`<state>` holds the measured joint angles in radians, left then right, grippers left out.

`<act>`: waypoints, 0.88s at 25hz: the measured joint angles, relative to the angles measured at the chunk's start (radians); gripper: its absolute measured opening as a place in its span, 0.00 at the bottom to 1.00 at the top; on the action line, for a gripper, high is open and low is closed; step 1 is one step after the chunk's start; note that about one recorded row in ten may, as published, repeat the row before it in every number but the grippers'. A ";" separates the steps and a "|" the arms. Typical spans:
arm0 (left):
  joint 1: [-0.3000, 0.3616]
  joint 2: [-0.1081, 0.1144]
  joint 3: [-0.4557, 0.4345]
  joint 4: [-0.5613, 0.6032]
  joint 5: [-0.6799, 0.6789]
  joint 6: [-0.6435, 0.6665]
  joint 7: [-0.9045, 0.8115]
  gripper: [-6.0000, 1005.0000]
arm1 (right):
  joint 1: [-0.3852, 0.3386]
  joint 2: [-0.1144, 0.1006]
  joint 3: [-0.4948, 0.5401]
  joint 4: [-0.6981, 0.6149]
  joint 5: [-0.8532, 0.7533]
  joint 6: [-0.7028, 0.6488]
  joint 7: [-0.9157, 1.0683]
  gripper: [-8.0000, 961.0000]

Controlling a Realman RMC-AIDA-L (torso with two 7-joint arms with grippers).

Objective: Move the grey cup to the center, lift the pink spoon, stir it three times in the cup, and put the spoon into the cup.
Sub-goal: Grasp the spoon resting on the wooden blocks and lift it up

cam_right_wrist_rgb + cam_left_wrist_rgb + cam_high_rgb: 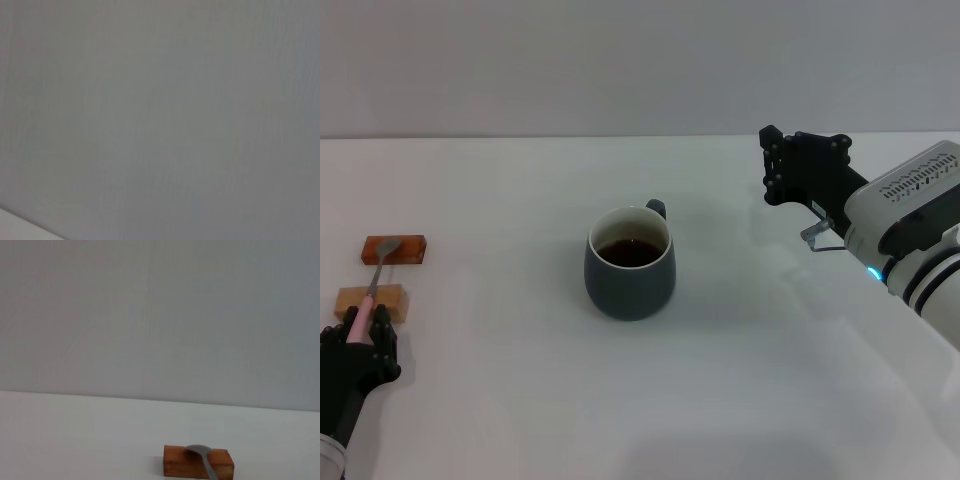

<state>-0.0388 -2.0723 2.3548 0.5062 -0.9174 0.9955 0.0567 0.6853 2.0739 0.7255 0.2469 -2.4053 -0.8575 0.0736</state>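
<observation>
Left gripper point(365, 330), lower left of frame, open around slim pink-handled spoon point(377, 277) resting across two wooden blocks point(393, 249): you lift straight, keep level. Rounded dark blue-grey mug point(630, 263) sits mid-frame. Right gripper point(772, 165), upper right, parked; grip state cannot tell.

The grey cup point(630, 262) stands mid-table point(740, 400). Far to its left, the pink spoon point(375, 285) bridges two wooden blocks point(394, 249), its handle end apparently between the left gripper's point(365, 330) fingers.

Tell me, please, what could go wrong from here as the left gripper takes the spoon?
The spoon bridges two wooden blocks; a tug by the left gripper at its pink end could tip it off or shift a block. The cup holds dark liquid, so careless stirring could splash it. The right gripper hangs beyond the cup.
</observation>
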 joint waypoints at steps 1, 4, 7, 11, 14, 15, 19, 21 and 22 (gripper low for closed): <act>-0.001 0.000 0.000 0.000 0.000 0.000 0.000 0.36 | 0.000 0.000 0.000 0.000 0.000 0.000 0.000 0.01; -0.002 0.000 0.000 0.000 0.000 -0.002 0.000 0.34 | 0.000 0.000 0.000 0.000 0.000 0.000 0.000 0.01; -0.003 -0.001 0.000 0.000 -0.001 -0.003 0.000 0.30 | 0.001 0.000 0.000 0.000 0.000 0.004 0.000 0.01; -0.004 -0.001 0.000 0.000 -0.003 -0.003 0.000 0.29 | 0.004 0.000 0.000 0.000 0.000 0.008 0.000 0.01; -0.007 -0.002 0.000 0.000 -0.010 -0.003 0.002 0.29 | 0.006 0.000 0.000 0.000 0.000 0.009 0.000 0.01; -0.007 -0.002 0.000 0.000 -0.010 -0.003 0.002 0.29 | 0.006 0.000 0.000 0.000 0.000 0.009 0.000 0.01; -0.007 -0.001 0.000 0.000 -0.012 -0.002 0.002 0.29 | 0.008 0.000 0.000 0.000 0.000 0.010 0.000 0.01; -0.007 -0.001 0.000 0.000 -0.013 0.001 0.005 0.29 | 0.008 0.000 0.000 0.000 0.000 0.011 0.000 0.01; -0.006 -0.001 0.000 0.000 -0.013 0.004 0.007 0.29 | 0.009 0.000 0.000 0.000 0.000 0.011 0.000 0.01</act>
<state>-0.0450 -2.0736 2.3546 0.5062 -0.9306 0.9991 0.0640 0.6942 2.0739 0.7256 0.2469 -2.4053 -0.8464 0.0736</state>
